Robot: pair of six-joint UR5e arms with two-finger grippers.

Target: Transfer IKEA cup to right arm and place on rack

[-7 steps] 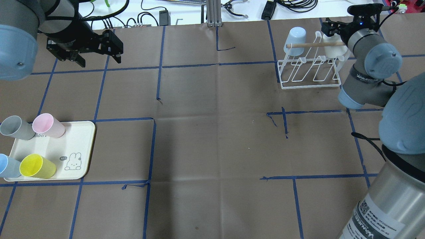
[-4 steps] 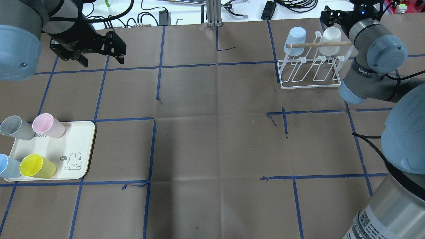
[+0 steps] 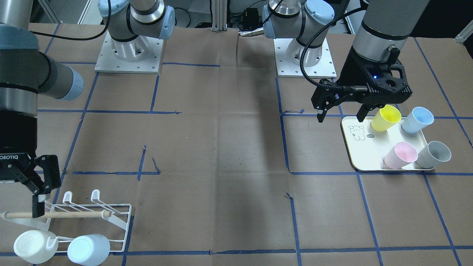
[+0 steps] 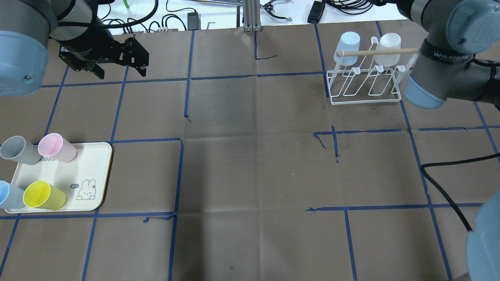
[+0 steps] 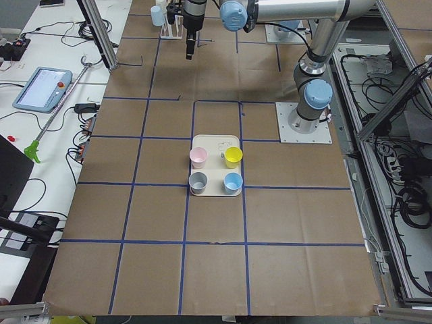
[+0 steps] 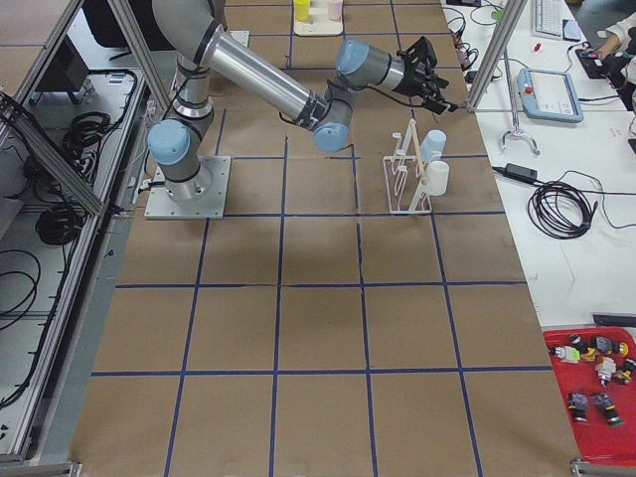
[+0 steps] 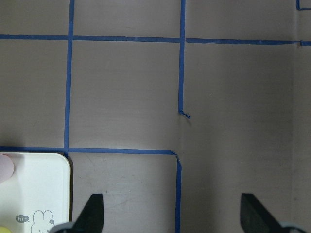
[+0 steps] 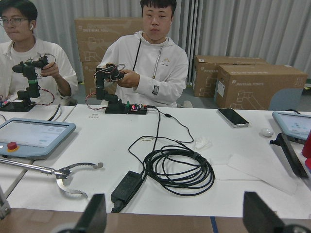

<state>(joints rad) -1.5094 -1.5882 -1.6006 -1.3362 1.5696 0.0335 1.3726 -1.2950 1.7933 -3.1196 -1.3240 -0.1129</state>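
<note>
Several IKEA cups lie on the cream tray (image 4: 88,164): yellow (image 4: 43,195), pink (image 4: 56,147), grey (image 4: 18,150) and light blue (image 4: 8,195). A light-blue cup (image 4: 347,47) and a white cup (image 4: 387,48) hang on the white wire rack (image 4: 365,84). My left gripper (image 4: 121,72) hovers open and empty beyond the tray; its wrist view shows both fingertips (image 7: 95,213) wide apart over bare table. My right gripper (image 3: 18,203) is open and empty above the rack's (image 3: 92,214) dowel end, out of the overhead view.
Beyond the far table edge stand a white bench with a coiled cable (image 8: 177,167), a teach pendant (image 8: 31,136) and two seated people. The right arm's elbow (image 4: 441,74) hangs beside the rack. Blue tape lines cross the brown table.
My right gripper has drawn back from the white cup on the rack and left the overhead view's top edge. The left gripper has shifted slightly to the right.
</note>
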